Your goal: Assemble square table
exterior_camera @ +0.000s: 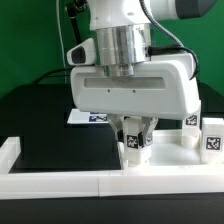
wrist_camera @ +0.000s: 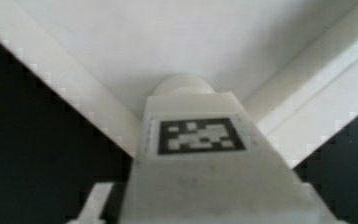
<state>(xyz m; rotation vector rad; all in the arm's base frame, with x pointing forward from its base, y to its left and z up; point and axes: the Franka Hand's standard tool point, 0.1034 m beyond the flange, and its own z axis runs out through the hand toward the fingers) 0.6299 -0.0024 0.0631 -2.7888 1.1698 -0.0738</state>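
Observation:
A short white blocky leg [exterior_camera: 132, 147] with a black-and-white tag stands upright just behind the front white rail. My gripper [exterior_camera: 134, 142] comes straight down over it, one finger on each side, shut on the leg. In the wrist view the same leg [wrist_camera: 197, 165] fills the middle, tag facing the camera and rounded end pointing away. One finger [wrist_camera: 101, 200] shows close beside it; the other is hidden. Two more tagged legs [exterior_camera: 190, 131] [exterior_camera: 212, 137] stand at the exterior view's right. The square slab is hidden.
White border rails [exterior_camera: 100, 184] run along the front and up the exterior view's left side [exterior_camera: 14, 151], meeting as a corner [wrist_camera: 247, 45] beyond the leg. The marker board [exterior_camera: 88, 117] lies on the black table behind the gripper.

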